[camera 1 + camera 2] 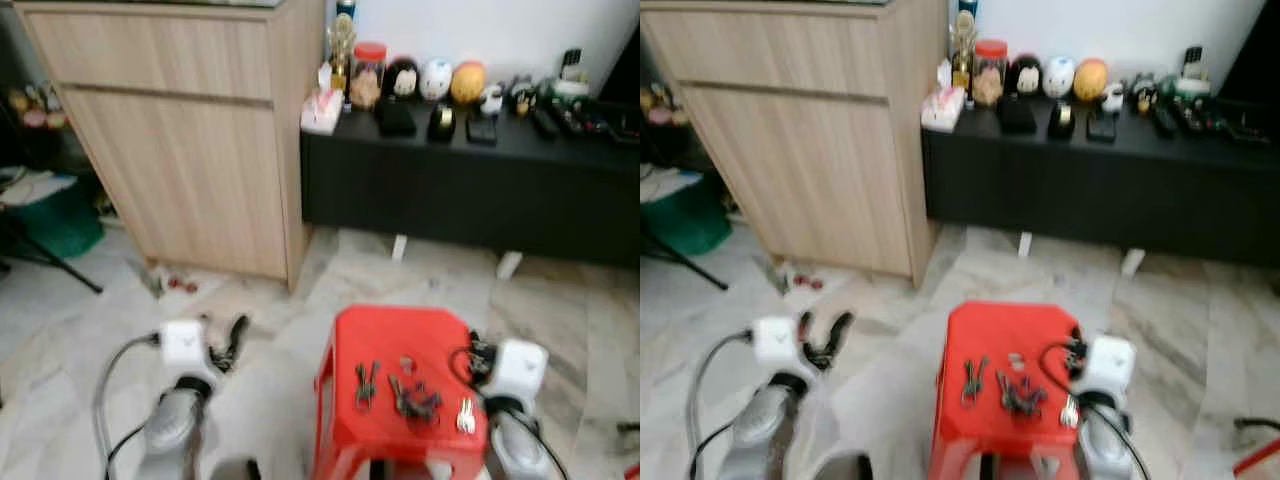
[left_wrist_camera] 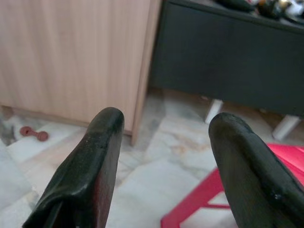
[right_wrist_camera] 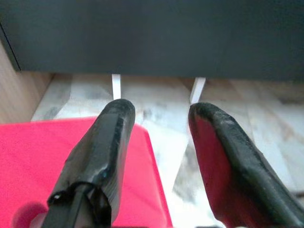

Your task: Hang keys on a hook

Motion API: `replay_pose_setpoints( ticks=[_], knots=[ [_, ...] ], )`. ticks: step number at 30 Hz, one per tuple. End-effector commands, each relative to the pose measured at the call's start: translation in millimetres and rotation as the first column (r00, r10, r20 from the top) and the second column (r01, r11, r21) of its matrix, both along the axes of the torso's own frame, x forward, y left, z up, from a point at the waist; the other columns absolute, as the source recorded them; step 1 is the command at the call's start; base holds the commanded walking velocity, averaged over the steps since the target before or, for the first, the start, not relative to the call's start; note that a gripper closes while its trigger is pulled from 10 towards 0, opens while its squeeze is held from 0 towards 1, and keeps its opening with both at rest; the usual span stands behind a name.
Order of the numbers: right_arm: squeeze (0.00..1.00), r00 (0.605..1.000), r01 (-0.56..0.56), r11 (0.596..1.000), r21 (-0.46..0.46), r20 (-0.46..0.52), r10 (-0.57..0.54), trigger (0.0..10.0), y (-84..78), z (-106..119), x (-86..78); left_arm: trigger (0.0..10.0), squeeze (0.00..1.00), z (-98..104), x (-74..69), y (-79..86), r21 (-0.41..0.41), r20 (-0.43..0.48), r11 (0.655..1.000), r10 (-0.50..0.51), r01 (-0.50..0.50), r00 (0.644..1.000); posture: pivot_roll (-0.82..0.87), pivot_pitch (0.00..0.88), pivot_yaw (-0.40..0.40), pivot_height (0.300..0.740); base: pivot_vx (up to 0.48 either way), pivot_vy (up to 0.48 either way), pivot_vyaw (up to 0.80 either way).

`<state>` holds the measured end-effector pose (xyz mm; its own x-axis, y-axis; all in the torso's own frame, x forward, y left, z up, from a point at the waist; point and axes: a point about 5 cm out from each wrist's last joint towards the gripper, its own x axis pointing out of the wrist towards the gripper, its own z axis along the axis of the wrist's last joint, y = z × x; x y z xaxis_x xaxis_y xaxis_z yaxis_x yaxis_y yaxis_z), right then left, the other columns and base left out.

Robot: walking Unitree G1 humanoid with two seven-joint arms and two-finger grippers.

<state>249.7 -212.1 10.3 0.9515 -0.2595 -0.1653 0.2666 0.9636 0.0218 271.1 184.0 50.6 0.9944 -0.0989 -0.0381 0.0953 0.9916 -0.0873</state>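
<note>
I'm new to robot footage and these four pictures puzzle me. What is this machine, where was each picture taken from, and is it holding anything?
This is a humanoid robot with two silver arms, each ending in a gripper of two long black fingers. The two wide pictures come from a stereo camera on its head, looking forward and down. The two close pictures come from cameras on its wrists, looking along each gripper's fingers.

In front of the robot stands a red stool. On its seat lie several bunches of keys; the blur hides how many. The right gripper hovers by the stool's right edge, and the left gripper is over the marble floor to the stool's left. Both are open and hold nothing.

Behind stand a wooden cabinet and a low black sideboard with ornaments on top. I see no hook.
</note>
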Motion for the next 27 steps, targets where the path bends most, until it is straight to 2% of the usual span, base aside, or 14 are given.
replay_pose_setpoints(
  ticks=[1,5,6,10,16,21,27],
  knots=[
    [0.0,1.0,-0.018,1.0,0.013,-0.002,0.018,10.0,10.4,-5,-10.3,10.0,0.0,-5,-8.8,16.0,0.018,-0.021,0.999,0.045,-0.044,0.999,0.03,0.0,-0.057,0.588,0.0,0.0,0.0],
    [0.0,0.999,0.018,0.998,0.057,-0.028,-0.016,10.0,8.5,-11,-21.0,10.0,0.0,-6,-10.2,18.9,0.022,-0.023,0.998,0.052,-0.052,0.998,0.03,0.006,-0.058,0.588,0.0,0.0,0.0],
    [0.0,0.997,0.052,0.993,0.102,-0.06,-0.046,10.0,7.1,-18,-30.1,10.0,0.0,-6,-11.0,20.3,0.025,-0.024,0.998,0.056,-0.055,0.998,0.03,0.006,-0.058,0.588,0.0,0.0,0.0],
    [0.0,0.99,0.083,0.986,0.142,-0.125,-0.066,10.0,3.9,-28,-41.5,10.0,0.0,-6,-10.9,21.1,0.029,-0.025,0.998,0.058,-0.057,0.998,0.02,0.008,-0.056,0.588,0.0,0.0,0.0],
    [0.0,0.972,0.191,0.956,0.224,-0.175,-0.154,10.0,-5.5,-33,-38.8,10.0,0.0,-6,-9.9,22.1,0.034,-0.025,0.998,0.057,-0.056,0.998,0.02,0.004,-0.055,0.588,0.0,0.0,0.0],
    [0.0,0.97,0.195,0.931,0.307,-0.201,-0.137,10.0,-3.3,-35,-35.1,10.0,0.0,-5,-9.9,23.5,0.042,-0.019,0.997,0.06,-0.059,0.998,0.03,0.0,-0.059,0.588,0.0,0.0,0.0],
    [0.0,0.96,0.174,0.933,0.316,-0.267,-0.089,10.0,1.2,-39,-30.7,10.0,0.0,-6,-10.2,23.2,0.045,-0.021,0.997,0.055,-0.054,0.998,0.03,0.0,-0.059,0.588,0.0,0.0,0.0]
  ],
)
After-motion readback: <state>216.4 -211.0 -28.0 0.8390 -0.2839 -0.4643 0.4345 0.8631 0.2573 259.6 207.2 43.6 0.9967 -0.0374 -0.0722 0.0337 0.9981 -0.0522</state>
